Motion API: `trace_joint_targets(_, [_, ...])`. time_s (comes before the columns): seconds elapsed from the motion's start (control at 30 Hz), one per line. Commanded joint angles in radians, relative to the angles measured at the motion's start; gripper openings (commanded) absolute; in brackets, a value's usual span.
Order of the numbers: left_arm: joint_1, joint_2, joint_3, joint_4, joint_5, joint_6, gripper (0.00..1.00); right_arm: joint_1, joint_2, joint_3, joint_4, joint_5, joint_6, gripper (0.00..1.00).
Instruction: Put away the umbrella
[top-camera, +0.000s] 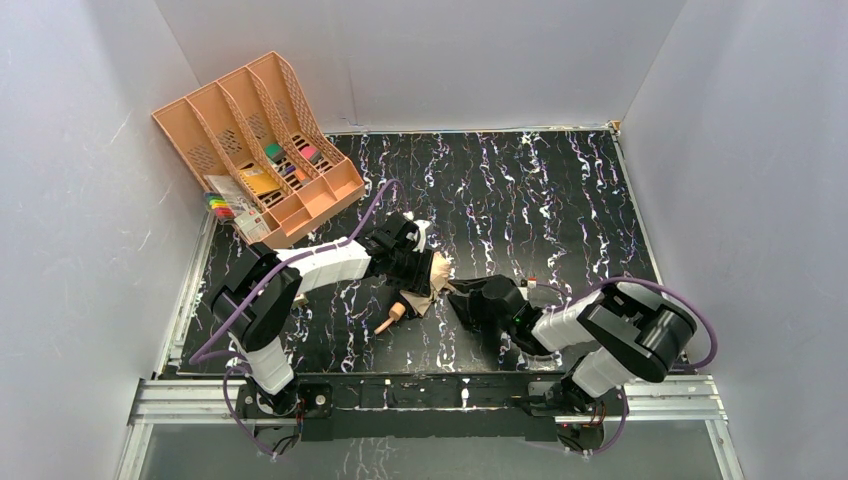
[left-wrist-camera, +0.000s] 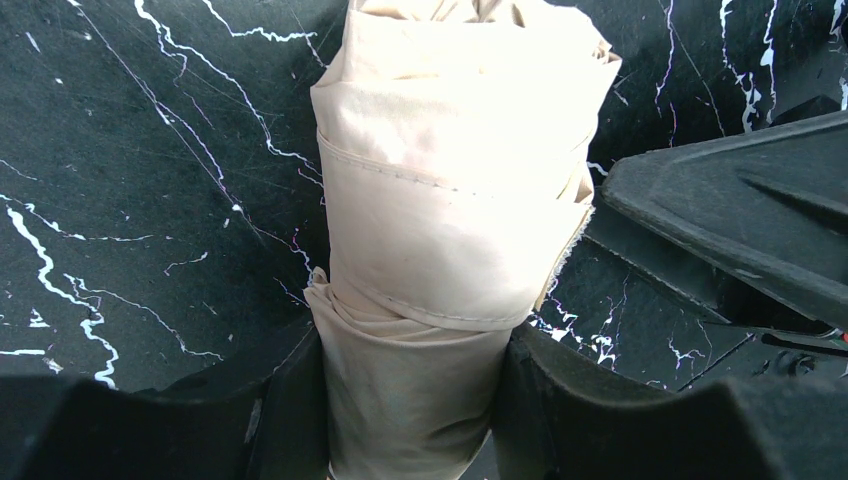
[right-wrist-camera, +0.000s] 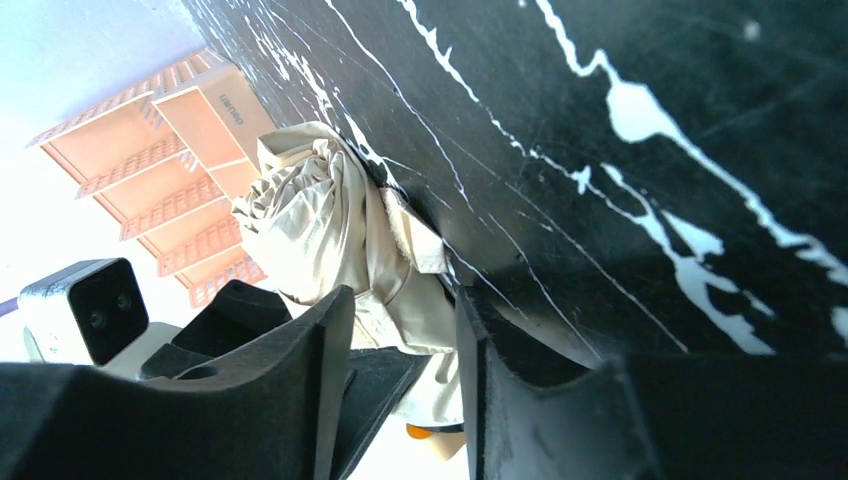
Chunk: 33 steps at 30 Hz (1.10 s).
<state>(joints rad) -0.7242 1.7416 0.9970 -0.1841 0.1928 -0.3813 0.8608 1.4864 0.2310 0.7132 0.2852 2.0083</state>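
Observation:
The umbrella (top-camera: 436, 272) lies folded on the black marbled table, its tan handle (top-camera: 388, 322) pointing toward the near edge. My left gripper (top-camera: 416, 268) is shut on its pale beige fabric body; in the left wrist view the rolled umbrella (left-wrist-camera: 455, 200) runs up from between the jaws of the left gripper (left-wrist-camera: 410, 410). My right gripper (top-camera: 461, 298) sits at the umbrella's right side. In the right wrist view its fingers are apart on either side of a loose fold of the umbrella (right-wrist-camera: 330, 220), and the right gripper (right-wrist-camera: 405, 340) does not pinch it.
A peach-orange divided file tray (top-camera: 255, 150) stands at the far left with small coloured items in it and a packet of markers (top-camera: 225, 205) at its front; it also shows in the right wrist view (right-wrist-camera: 160, 170). White walls enclose the table.

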Motion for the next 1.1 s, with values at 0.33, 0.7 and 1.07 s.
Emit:
trace_joint_targets(0.33, [0.009,0.099,-0.075,-0.145,-0.179,0.038,0.0,-0.023,0.211,-0.058,0.151,0.041,0.07,0.49])
trace_joint_targets(0.7, [0.009,0.107,-0.078,-0.147,-0.179,0.042,0.0,-0.093,0.381,-0.093,0.494,-0.095,-0.069,0.46])
trace_joint_targets(1.07, [0.01,0.106,-0.087,-0.149,-0.179,0.042,0.0,-0.098,0.493,-0.14,0.711,-0.186,-0.124,0.43])
